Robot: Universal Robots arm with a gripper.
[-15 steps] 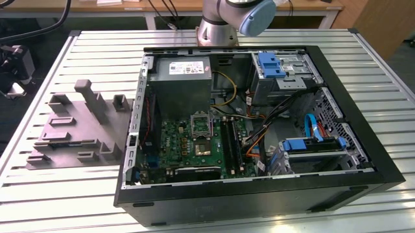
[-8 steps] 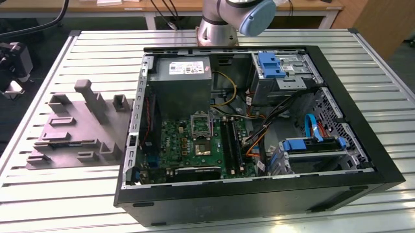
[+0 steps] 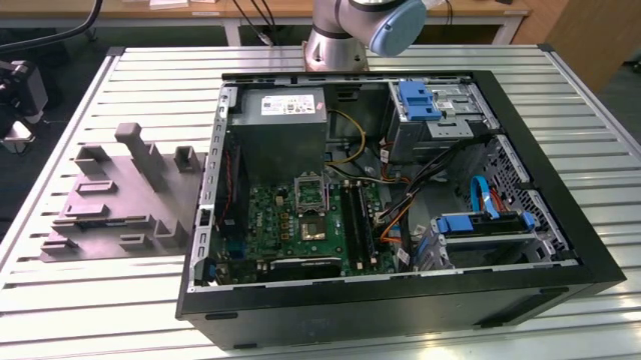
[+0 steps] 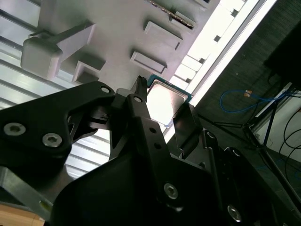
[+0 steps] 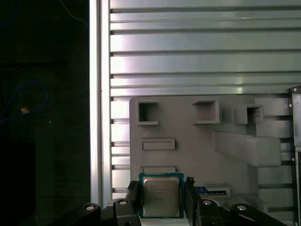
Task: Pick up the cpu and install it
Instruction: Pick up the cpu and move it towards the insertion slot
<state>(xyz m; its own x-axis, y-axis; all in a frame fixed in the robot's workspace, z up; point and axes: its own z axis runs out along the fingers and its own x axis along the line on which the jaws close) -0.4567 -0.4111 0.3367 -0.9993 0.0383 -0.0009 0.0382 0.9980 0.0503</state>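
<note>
Pincer [image 5: 161, 184] pinches your cpu [image 5: 161, 197]: silvery top, greenish rim. Beyond, you see a grey tray [image 5: 188, 150] on the slatted surface [image 5: 188, 61].

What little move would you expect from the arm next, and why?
Probably a carry over toward the computer case: the jaws sit against two sides of the cpu, at the grey tray's edge, and the socket on the board looks empty.

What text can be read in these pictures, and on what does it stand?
Print on the cpu: too small to read.
White label on the power supply: too small to read.
Nothing can be read as words.
</note>
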